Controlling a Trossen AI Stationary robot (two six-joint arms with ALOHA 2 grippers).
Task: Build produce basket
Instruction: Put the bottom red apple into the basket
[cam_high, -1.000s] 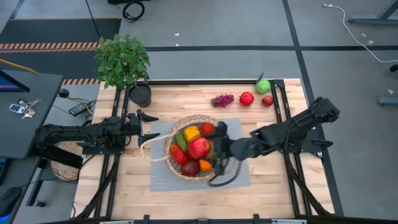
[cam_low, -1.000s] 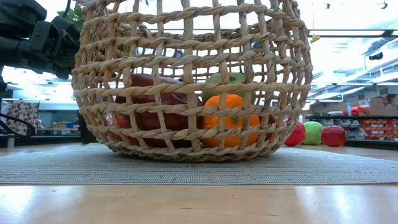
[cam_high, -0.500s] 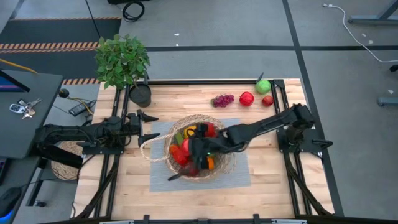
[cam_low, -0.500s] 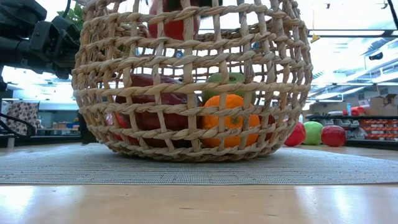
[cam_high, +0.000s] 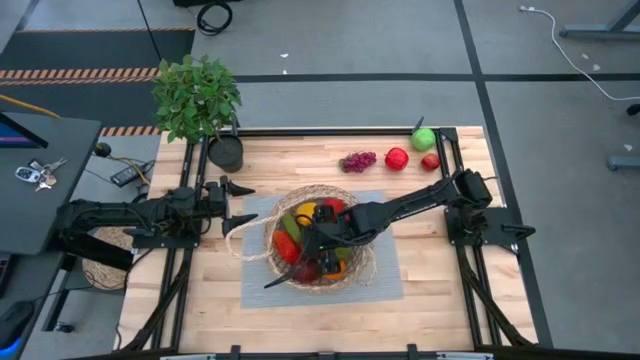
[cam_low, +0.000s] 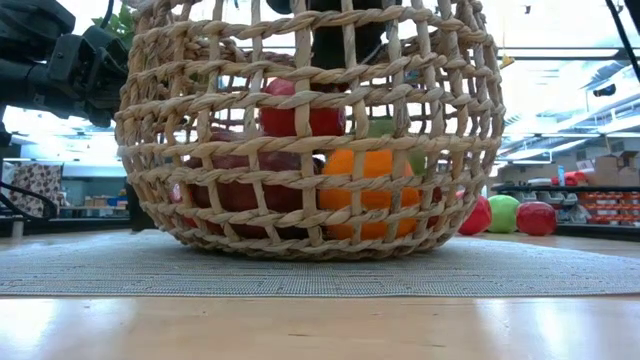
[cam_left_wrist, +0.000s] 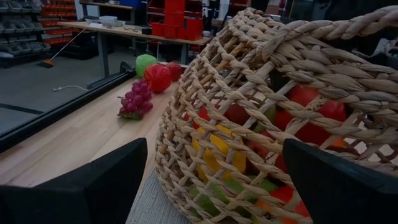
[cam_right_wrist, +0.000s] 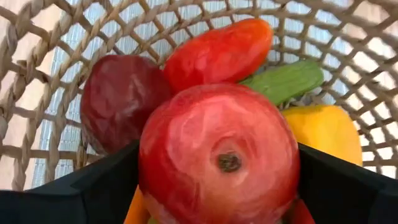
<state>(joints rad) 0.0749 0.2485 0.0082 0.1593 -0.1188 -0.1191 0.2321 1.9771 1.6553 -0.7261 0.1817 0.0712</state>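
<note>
The tan wicker basket (cam_high: 352, 200) stands on a grey mat, holding several pieces of produce: dark red (cam_right_wrist: 118, 99), red (cam_right_wrist: 217, 53), green (cam_right_wrist: 286, 81), yellow (cam_right_wrist: 326, 130) and orange (cam_low: 372, 165). My right gripper (cam_high: 318, 245) reaches into the basket from the right and is opening around a red apple (cam_right_wrist: 217, 162). My left gripper (cam_high: 243, 206) waits open just left of the basket, touching nothing; the basket wall (cam_left_wrist: 249, 93) fills its wrist view. A purple grape bunch (cam_high: 358, 161), two red pieces (cam_high: 397, 158) and a green one (cam_high: 423, 139) lie on the far table. My right gripper has the red apple between its two open fingers (cam_right_wrist: 81, 186), one on each side of its round body (cam_right_wrist: 155, 168). It comes from above, slanting down from the table's right into the basket. The apple (cam_low: 300, 105) sits low inside, just above the other produce; whether it rests on them I cannot tell.
A potted leafy plant (cam_high: 198, 98) stands at the far left corner. The basket's looped handle (cam_high: 238, 240) juts toward the left. Black frame rails (cam_high: 455, 250) run along both table sides. Bare wood shows along the near edge (cam_high: 320, 325).
My right gripper, which was carrying the red apple, has moved left from the basket's right side over its opening, tipped downward and gone down inside. The apple has dropped from above the rim to about mid-height within the basket. The basket has stayed put.
</note>
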